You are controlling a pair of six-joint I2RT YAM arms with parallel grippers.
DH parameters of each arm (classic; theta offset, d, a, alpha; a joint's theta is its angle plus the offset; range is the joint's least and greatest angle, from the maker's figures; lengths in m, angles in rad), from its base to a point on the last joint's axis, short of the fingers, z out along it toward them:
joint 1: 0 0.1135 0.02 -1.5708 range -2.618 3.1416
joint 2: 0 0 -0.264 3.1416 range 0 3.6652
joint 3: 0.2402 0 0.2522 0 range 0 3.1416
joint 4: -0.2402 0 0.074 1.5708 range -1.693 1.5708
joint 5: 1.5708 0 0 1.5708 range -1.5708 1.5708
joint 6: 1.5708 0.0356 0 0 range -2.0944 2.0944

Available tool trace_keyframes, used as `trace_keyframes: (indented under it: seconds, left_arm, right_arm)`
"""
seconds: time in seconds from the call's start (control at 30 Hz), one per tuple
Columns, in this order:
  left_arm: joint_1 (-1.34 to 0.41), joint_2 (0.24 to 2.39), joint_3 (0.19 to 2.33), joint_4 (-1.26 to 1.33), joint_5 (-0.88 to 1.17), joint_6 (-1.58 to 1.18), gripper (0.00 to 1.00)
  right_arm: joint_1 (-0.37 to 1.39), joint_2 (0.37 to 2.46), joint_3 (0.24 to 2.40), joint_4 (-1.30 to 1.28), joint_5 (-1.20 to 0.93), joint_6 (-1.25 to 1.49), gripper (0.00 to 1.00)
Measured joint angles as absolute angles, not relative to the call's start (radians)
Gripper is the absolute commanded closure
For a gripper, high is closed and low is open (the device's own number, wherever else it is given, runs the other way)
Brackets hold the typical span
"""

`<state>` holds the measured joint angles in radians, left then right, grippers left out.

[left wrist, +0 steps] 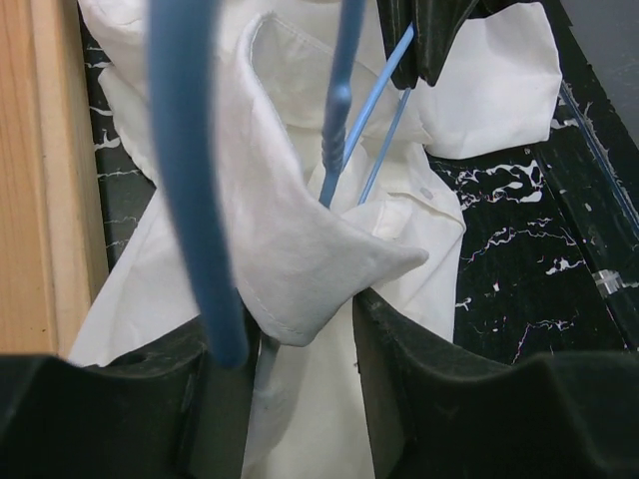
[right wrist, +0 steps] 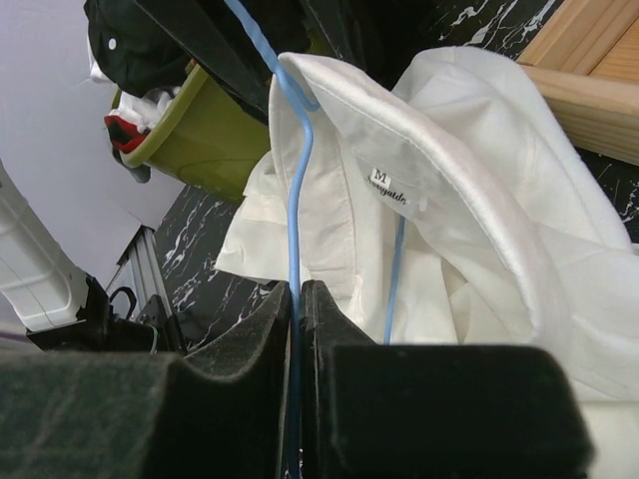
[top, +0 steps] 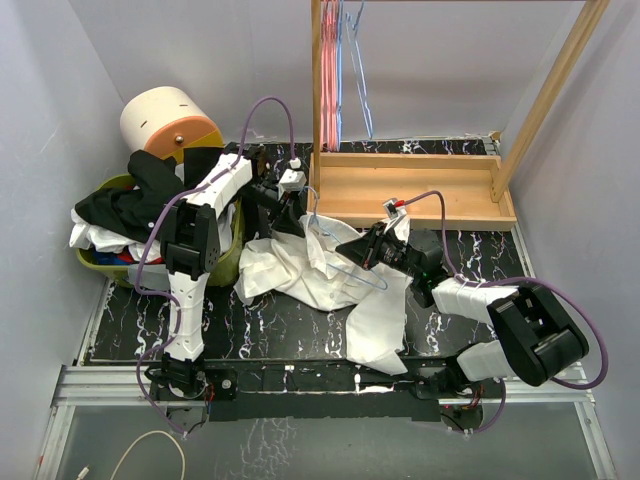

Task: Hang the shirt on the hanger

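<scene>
Right gripper [right wrist: 298, 324] has its black padded jaws closed tight on the thin light-blue wire hanger [right wrist: 296, 200], whose wire runs up against the collar of the large white button-up shirt [right wrist: 479, 220]. That shirt lies crumpled on the black marbled table [top: 270, 325], beside the olive-green plastic bin [top: 228, 262] and near the wooden rack base [top: 400, 185]. Left gripper [left wrist: 305, 389] has collar cloth between narrowly parted jaws; whether it actually pinches the cloth, I cannot tell.
</scene>
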<state>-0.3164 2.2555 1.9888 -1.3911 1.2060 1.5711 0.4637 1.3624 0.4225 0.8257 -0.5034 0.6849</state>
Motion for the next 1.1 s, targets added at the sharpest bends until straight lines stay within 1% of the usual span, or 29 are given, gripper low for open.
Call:
trace_keyframes:
  seconds: [0.13,0.23,0.3,0.33,0.37,0.4,0.43,0.8,0.83,0.87,0.97,1.0,1.03,1.1]
  left_arm:
    - [-0.316,2.254,1.964,-1.388,1.21,1.571,0.61]
    - [-0.316,2.248,1.94,-1.389,1.216,1.571,0.54]
    - [-0.318,2.244,1.927,-1.39,1.22,1.571,0.53]
    - [-0.318,2.243,1.922,-1.39,1.221,1.571,0.57]
    - [-0.319,2.241,1.915,-1.39,1.222,1.571,0.69]
    - [-0.321,2.24,1.91,-1.39,1.223,1.571,0.86]
    - [-0.321,2.239,1.908,-1.388,1.224,1.57,1.0]
    - [-0.323,2.206,1.89,-1.353,1.233,1.554,1.0]
    - [-0.324,2.188,1.878,-1.329,1.233,1.535,1.0]
    - [-0.325,2.162,1.86,-1.295,1.232,1.509,1.0]
    - [-0.326,2.045,1.782,-1.163,1.225,1.396,1.0]
    - [-0.328,2.018,1.781,-1.148,1.223,1.372,1.0]
    - [-0.332,1.987,1.793,-1.13,1.223,1.343,1.0]
    - [-0.337,1.95,1.811,-1.1,1.222,1.304,1.0]
  right_arm:
    - [0.464,1.36,0.422,0.825,-0.502,0.682,0.92]
    - [0.464,1.356,0.422,0.822,-0.495,0.682,0.92]
    - [0.464,1.354,0.422,0.819,-0.492,0.682,0.92]
    - [0.464,1.354,0.422,0.819,-0.491,0.682,0.92]
    - [0.464,1.354,0.422,0.818,-0.49,0.682,0.92]
    - [0.464,1.354,0.422,0.817,-0.49,0.682,0.92]
    - [0.464,1.354,0.422,0.815,-0.49,0.682,0.92]
    - [0.464,1.311,0.424,0.778,-0.485,0.673,0.92]
    - [0.464,1.3,0.428,0.764,-0.484,0.669,0.89]
    - [0.464,1.286,0.434,0.751,-0.48,0.664,0.82]
    - [0.465,1.233,0.462,0.704,-0.453,0.653,0.54]
    - [0.464,1.213,0.478,0.689,-0.435,0.643,0.4]
    - [0.462,1.186,0.501,0.668,-0.416,0.627,0.3]
    - [0.458,1.145,0.533,0.636,-0.389,0.612,0.16]
